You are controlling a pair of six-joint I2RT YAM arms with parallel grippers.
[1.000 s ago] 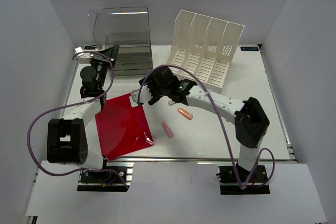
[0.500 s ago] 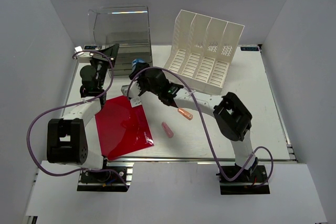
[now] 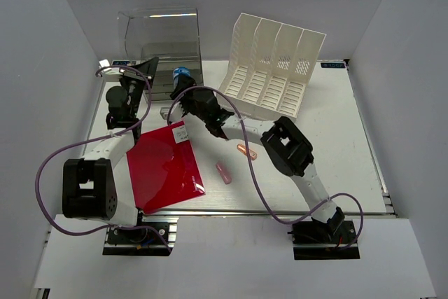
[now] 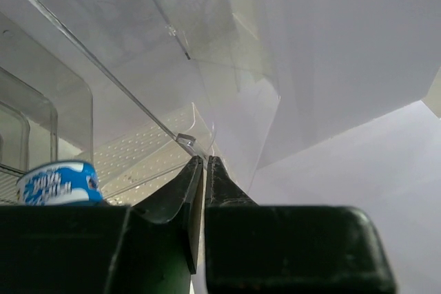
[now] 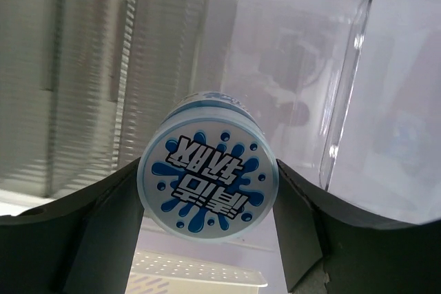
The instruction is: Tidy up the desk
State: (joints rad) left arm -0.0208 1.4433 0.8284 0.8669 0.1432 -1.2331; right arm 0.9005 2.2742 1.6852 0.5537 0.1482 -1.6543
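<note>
The desk (image 3: 336, 145) is a white tabletop with silver rail edges. My right gripper (image 3: 183, 86) is shut on a round blue-and-white tub (image 3: 181, 73) and holds it in front of the clear plastic drawer box (image 3: 164, 43). In the right wrist view the tub's lid (image 5: 208, 173) sits between both fingers, with the clear box (image 5: 296, 53) behind it. My left gripper (image 3: 143, 71) is shut, its tips (image 4: 204, 160) at a clear plastic edge of the box (image 4: 103, 67). I cannot tell whether it pinches that edge. The tub also shows in the left wrist view (image 4: 58, 182).
A red folder (image 3: 164, 166) lies at the front left of the desk. A pink piece (image 3: 222, 173) and an orange piece (image 3: 246, 151) lie near the middle. A white slotted file rack (image 3: 273, 68) stands at the back, right of the clear box.
My right gripper has carried the tub from above the red folder's far corner back and left to the clear box. The left arm has not moved.
</note>
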